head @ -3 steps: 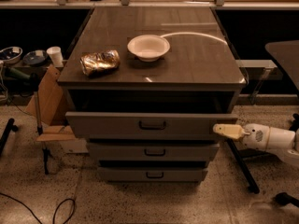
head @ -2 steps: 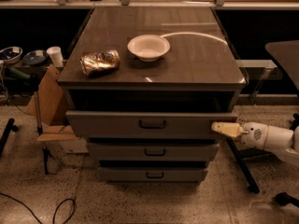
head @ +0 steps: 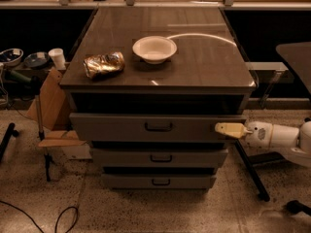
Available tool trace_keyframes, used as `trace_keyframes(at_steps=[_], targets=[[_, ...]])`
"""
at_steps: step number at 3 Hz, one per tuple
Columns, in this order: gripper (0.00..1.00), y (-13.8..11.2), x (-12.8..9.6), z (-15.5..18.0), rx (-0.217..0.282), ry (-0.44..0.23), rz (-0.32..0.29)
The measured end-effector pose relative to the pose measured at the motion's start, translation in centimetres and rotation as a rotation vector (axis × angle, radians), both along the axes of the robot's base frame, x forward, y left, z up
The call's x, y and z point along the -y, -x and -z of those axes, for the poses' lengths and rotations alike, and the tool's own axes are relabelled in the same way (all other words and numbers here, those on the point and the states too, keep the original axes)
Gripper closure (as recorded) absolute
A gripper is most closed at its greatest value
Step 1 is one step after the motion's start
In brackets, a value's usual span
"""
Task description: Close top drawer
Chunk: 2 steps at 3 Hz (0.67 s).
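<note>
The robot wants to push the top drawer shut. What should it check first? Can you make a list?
1. Wide grey top drawer sticks out and needs shutting: ok.
2. Gripper is level with the drawer front, at its right end: ok.
3. Gripper touches the front: cannot tell.
4. Nothing pokes up inside the drawer: cannot tell, it is dark there.
5. White round bowl and crumpled shiny golden packet sit on the brown cabinet top, away from the gap: ok.
6. Gripper lines up with the dark rectangular handle at the centre: not ok, it is off to the side.
</note>
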<state>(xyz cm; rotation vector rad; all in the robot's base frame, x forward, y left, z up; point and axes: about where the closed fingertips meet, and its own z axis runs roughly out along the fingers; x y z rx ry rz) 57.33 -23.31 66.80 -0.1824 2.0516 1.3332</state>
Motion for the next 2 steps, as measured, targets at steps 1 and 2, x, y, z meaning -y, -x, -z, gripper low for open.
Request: trace_keyframes(at_steps=[1, 2], targets=[[1.0, -0.8, -0.61, 0.18, 0.003, 0.056, -0.09], [1.0, -0.72, -0.56, 0.29, 0.004, 0.06, -0.093]])
